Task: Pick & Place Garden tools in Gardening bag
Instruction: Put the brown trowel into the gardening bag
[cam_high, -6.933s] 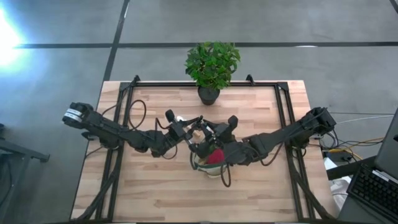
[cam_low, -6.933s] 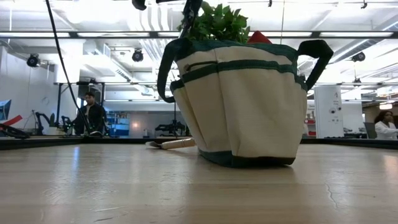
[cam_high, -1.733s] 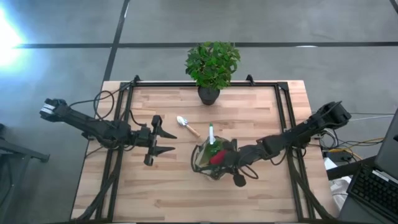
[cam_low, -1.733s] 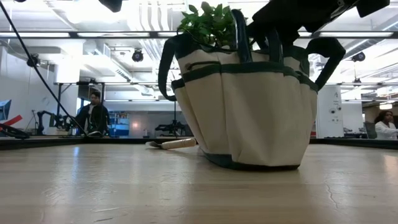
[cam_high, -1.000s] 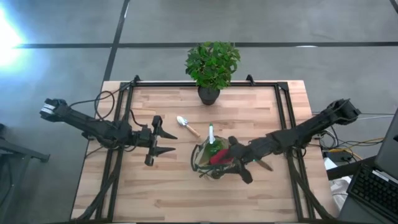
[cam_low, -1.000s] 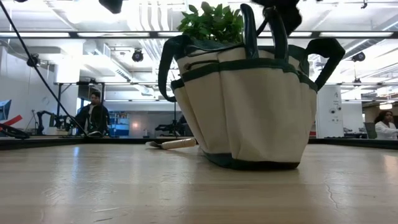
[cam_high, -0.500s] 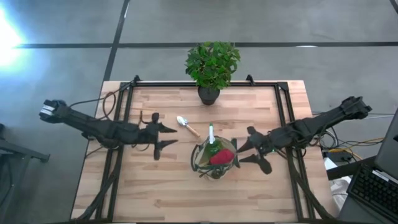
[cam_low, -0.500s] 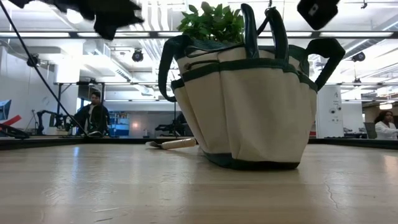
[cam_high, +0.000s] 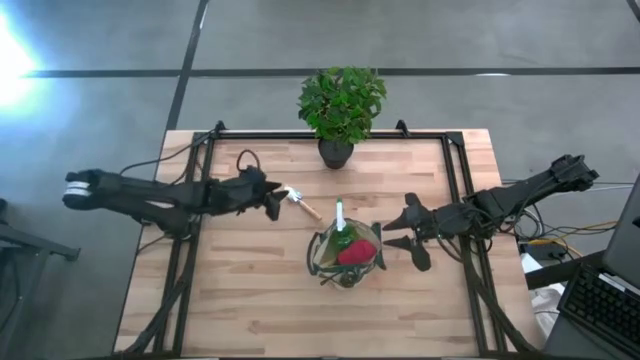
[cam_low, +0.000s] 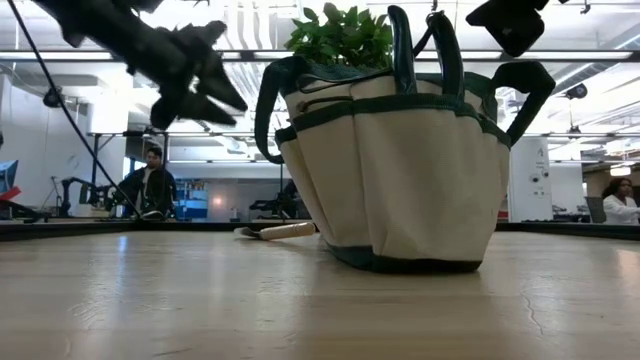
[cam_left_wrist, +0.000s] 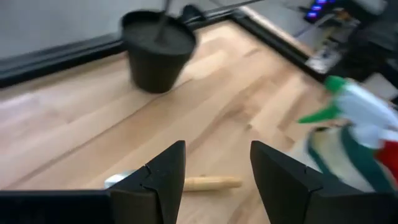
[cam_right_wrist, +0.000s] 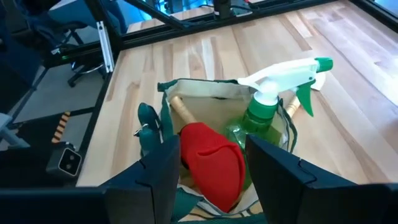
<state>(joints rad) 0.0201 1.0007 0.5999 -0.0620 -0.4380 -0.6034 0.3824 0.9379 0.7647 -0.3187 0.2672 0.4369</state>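
Left dark two-finger gripper (cam_high: 272, 196) hovered above the table, fingers (cam_left_wrist: 163, 171) spread, nothing between them. Wooden-handled metal trowel (cam_high: 300, 201) lay flat on the light butcher-block wooden table (cam_high: 250, 300) just ahead of those fingertips, handle crosswise between them in the left wrist view (cam_left_wrist: 208, 183), not touched. Black plastic plant pot (cam_left_wrist: 157, 53) farther ahead, upright, carrying the leafy green plant (cam_high: 341, 100). Round khaki fabric gardening bag with dark green trim (cam_high: 345, 256) off to that gripper's side and beyond the trowel, well apart from it.

Right dark two-finger gripper (cam_high: 400, 234) raised, fingers (cam_right_wrist: 166, 163) spread, empty. Bag sat directly ahead and below it, just beside the fingertips in the high view, no contact seen. Inside the bag, per right wrist view: green spray bottle with white trigger head (cam_right_wrist: 270, 99) upright at the side far from the gripper, red glove (cam_right_wrist: 212, 163) nearest the fingers, a wooden tool handle (cam_right_wrist: 180, 108) leaning at the rim, dark green pruner grips (cam_right_wrist: 149, 124) sticking up at one side.

Low view: bag (cam_low: 395, 170) upright on the table, both green handles up, trowel handle (cam_low: 285, 231) lying behind its base. Left gripper (cam_low: 205, 85) high beside the bag, right gripper (cam_low: 510, 22) above it.
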